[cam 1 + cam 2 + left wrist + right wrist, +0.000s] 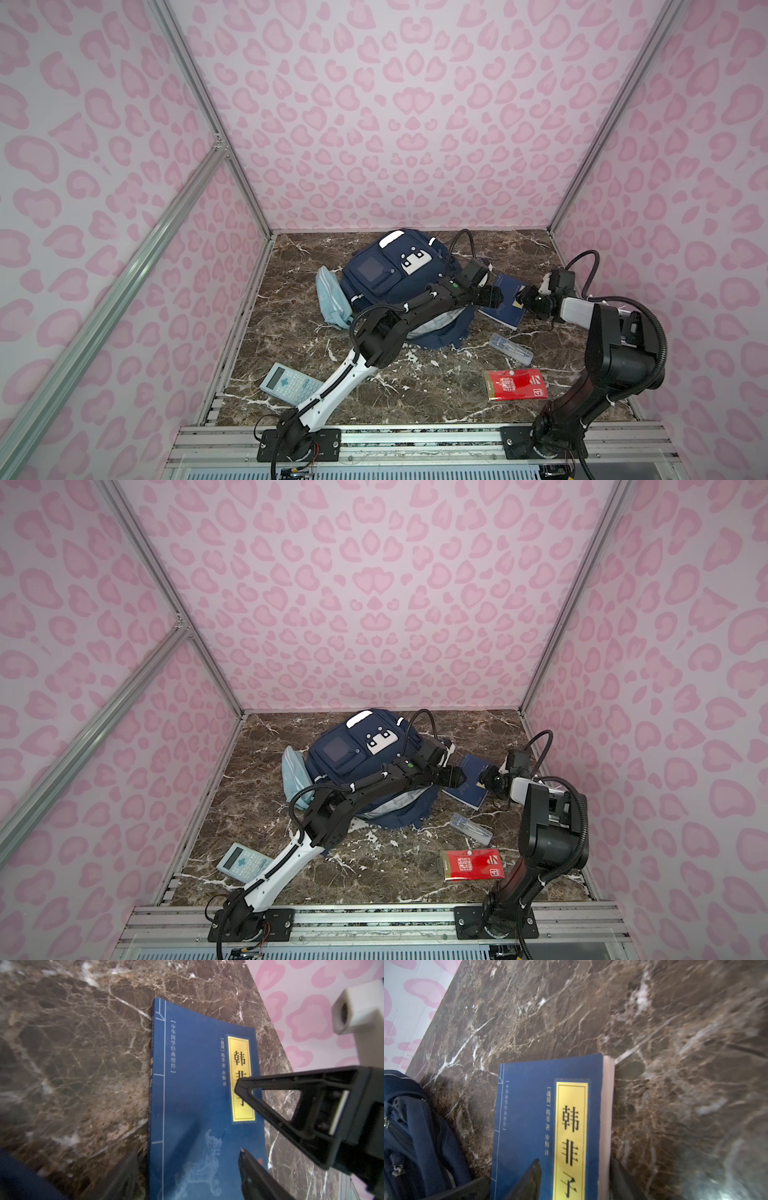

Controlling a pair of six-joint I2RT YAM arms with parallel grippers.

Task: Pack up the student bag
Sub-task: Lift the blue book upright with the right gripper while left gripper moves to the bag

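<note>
The student bag [395,274] lies front side up at the back middle of the counter [415,386], toward 12 o'clock. Its mouth seems to be at its 6 o'clock end, where pale lining shows under the left arm. A blue book [503,309] lies flat on the counter just beside the bag, at the bag's 3 o'clock. I think the step now is picking up that book. The right gripper [575,1158] is at the book's 3 o'clock edge with its jaws apart: one finger is over the cover by the yellow label, and the other is out past the page edge. It does not look clamped on the book yet. The left gripper [498,296] hovers over the book's 9 o'clock side, jaws wide apart, holding nothing. To do this well, the outer finger should go low along the counter and slip under the pages, so the squeeze catches the whole book, not just the cover. A deep bite is best — a soft book held by its edge may droop or flop open. If the book slides toward the bag, the left gripper could block it. A calculator [291,384] at 7 o'clock and a red packet [517,384] at 5 o'clock are not packed yet.
</note>
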